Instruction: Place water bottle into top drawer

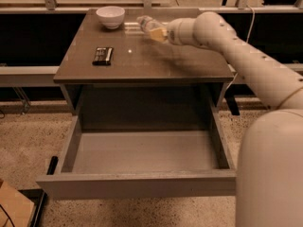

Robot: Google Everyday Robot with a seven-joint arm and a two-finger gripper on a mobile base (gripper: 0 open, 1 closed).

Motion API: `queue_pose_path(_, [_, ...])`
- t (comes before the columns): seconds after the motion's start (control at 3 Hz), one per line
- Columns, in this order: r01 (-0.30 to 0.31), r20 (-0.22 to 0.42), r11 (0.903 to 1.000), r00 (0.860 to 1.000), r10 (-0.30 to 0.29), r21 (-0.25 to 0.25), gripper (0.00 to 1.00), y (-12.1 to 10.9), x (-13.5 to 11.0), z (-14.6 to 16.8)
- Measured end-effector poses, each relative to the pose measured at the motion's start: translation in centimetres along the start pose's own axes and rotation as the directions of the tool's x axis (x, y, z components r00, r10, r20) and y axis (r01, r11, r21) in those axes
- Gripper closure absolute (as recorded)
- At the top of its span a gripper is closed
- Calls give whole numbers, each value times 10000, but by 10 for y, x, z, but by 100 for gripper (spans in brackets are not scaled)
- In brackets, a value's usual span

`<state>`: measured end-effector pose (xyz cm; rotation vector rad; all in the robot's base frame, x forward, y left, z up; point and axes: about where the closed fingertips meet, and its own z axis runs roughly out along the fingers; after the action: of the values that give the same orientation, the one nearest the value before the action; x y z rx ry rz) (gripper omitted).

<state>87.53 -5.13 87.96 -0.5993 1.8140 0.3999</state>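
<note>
The water bottle (146, 22) is a small clear bottle, tilted on its side above the back of the grey-brown table (156, 63). My gripper (158, 32), with yellowish fingertips, is closed around the bottle's right end and holds it just above the tabletop, right of the white bowl. My white arm reaches in from the right. The top drawer (142, 151) stands pulled out below the table's front edge, with its grey interior bare and its flat front panel (137, 187) nearest the camera.
A white bowl (110, 16) stands at the table's back left. A flat black object (102, 56) lies left of centre on the table. A metal rail runs behind the table. A brown box corner (12, 206) is on the floor at lower left.
</note>
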Motion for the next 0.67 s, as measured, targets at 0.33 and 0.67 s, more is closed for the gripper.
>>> queue_pose_path(0.33, [582, -287, 9982, 9979, -585, -129, 100, 6, -13, -73])
queue_pose_path(0.67, [1117, -220, 9936, 9935, -1120, -135, 100, 20, -28, -150])
